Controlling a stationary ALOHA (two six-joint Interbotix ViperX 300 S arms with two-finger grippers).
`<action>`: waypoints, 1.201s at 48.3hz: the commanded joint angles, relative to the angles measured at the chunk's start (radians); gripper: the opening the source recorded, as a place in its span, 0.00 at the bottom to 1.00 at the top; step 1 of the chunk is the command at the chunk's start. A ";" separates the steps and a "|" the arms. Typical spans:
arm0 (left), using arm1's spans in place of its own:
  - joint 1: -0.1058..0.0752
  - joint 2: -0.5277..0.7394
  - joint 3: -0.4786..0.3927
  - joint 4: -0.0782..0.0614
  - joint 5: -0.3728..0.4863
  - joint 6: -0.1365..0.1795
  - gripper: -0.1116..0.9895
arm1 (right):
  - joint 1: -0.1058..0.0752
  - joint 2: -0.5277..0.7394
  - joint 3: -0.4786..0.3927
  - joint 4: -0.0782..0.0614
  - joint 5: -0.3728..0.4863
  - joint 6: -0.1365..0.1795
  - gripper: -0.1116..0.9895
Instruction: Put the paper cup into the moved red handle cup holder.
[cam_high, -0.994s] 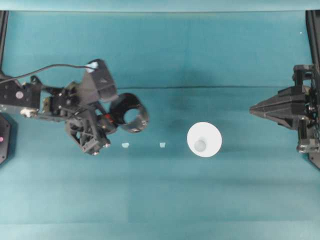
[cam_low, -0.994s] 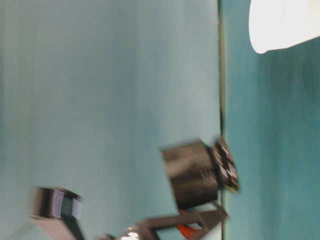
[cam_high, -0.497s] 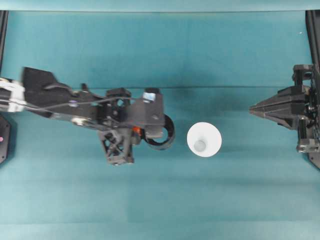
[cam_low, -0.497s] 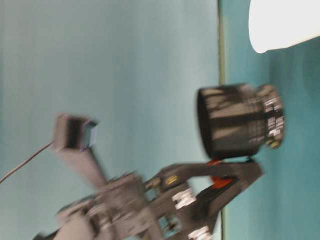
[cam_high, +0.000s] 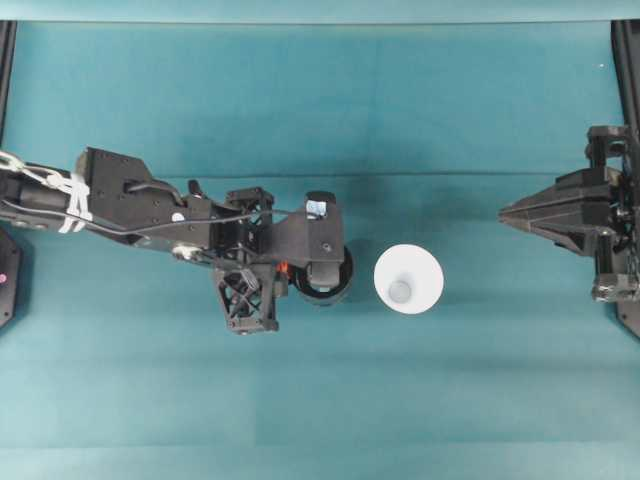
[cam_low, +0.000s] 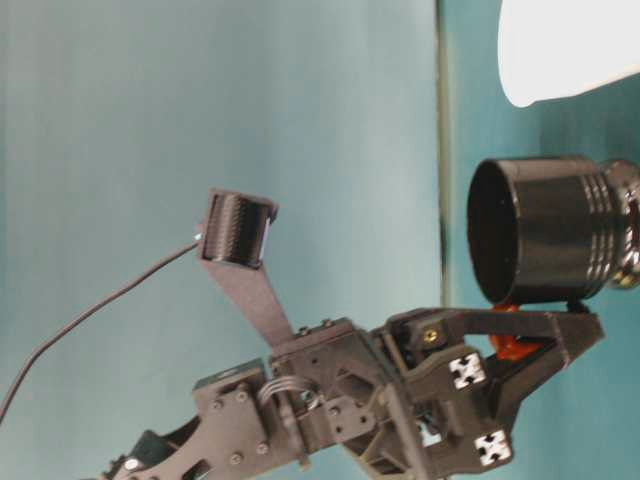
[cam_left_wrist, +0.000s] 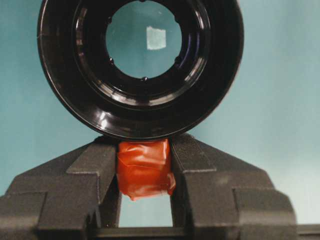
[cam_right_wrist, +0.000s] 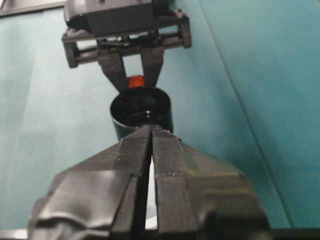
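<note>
The white paper cup (cam_high: 409, 280) stands right of the table's middle, its wide rim up; it also appears in the table-level view (cam_low: 570, 45). The red handle cup holder (cam_high: 341, 284), glossy black, stands mouth up just left of the cup, a small gap apart, mostly under my left gripper (cam_high: 290, 270). That gripper is shut on the holder's orange-red handle (cam_left_wrist: 145, 170), with the holder's ring (cam_left_wrist: 100, 107) right beyond the fingers. My right gripper (cam_high: 510, 215) is shut and empty at the far right, pointing toward the holder (cam_right_wrist: 142, 107).
A small white square mark (cam_left_wrist: 156, 37) on the table shows through the holder's open bottom. Black frame posts (cam_high: 628, 60) stand at the table's side edges. A faint seam (cam_high: 440, 176) runs across the teal cloth.
My left gripper has carried the holder rightward toward the paper cup and brought it from tilted to upright. The right arm and the cup have stayed still.
</note>
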 joint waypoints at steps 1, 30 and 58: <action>-0.002 0.005 -0.017 0.002 -0.009 0.002 0.35 | -0.005 0.008 -0.018 0.002 -0.006 0.008 0.03; -0.008 0.043 -0.035 0.002 -0.064 0.002 0.35 | -0.008 0.008 -0.018 0.003 -0.006 0.008 0.03; 0.021 0.043 -0.035 0.002 -0.005 -0.002 0.36 | -0.008 0.008 -0.015 0.003 -0.005 0.006 0.03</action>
